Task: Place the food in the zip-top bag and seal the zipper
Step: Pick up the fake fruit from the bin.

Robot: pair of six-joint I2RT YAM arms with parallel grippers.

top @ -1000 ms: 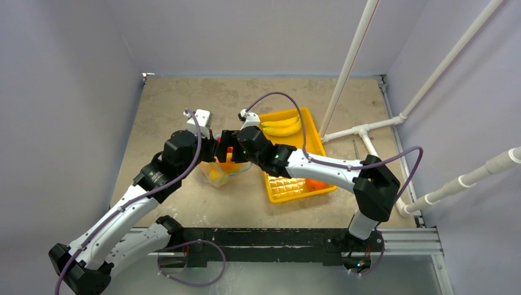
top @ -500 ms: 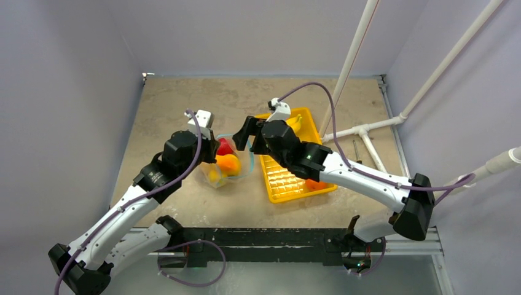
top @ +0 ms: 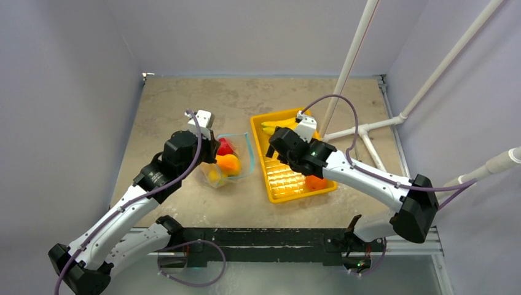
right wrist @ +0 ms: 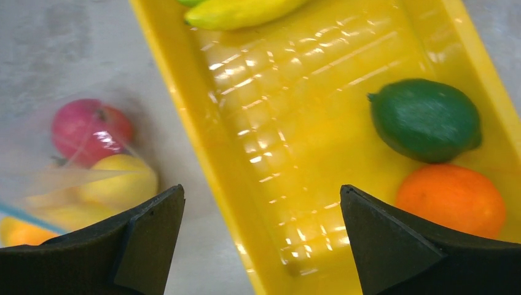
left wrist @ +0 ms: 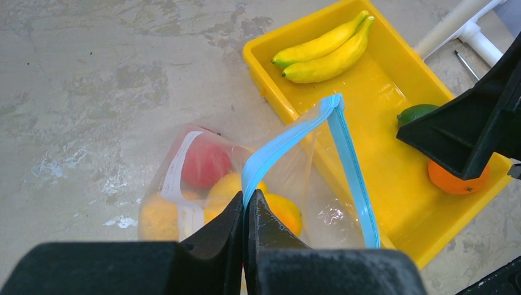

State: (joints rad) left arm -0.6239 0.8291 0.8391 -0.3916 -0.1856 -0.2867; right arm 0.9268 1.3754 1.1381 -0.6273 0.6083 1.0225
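The clear zip-top bag [top: 241,158] lies left of the tray, its mouth gaping. My left gripper [left wrist: 249,200] is shut on the near end of the teal zipper [left wrist: 289,138], holding it up. Inside the bag are a red fruit [left wrist: 206,165], a yellow one [right wrist: 123,181] and an orange one [left wrist: 285,212]. My right gripper [right wrist: 261,193] hangs open and empty over the tray's left rim. More food lies in the tray: two bananas [left wrist: 322,49], a green lime [right wrist: 425,120] and an orange [right wrist: 451,200].
The yellow tray [top: 289,187] sits slanted right of the bag. White pipes [top: 368,132] run along the table's right side and up the back wall. A black rail [top: 276,236] crosses the near edge. Grey walls enclose the table.
My right gripper has left the bag's mouth and swung right over the tray, opening slightly wider. The left gripper still holds the zipper, and the bag's mouth now shows uncovered.
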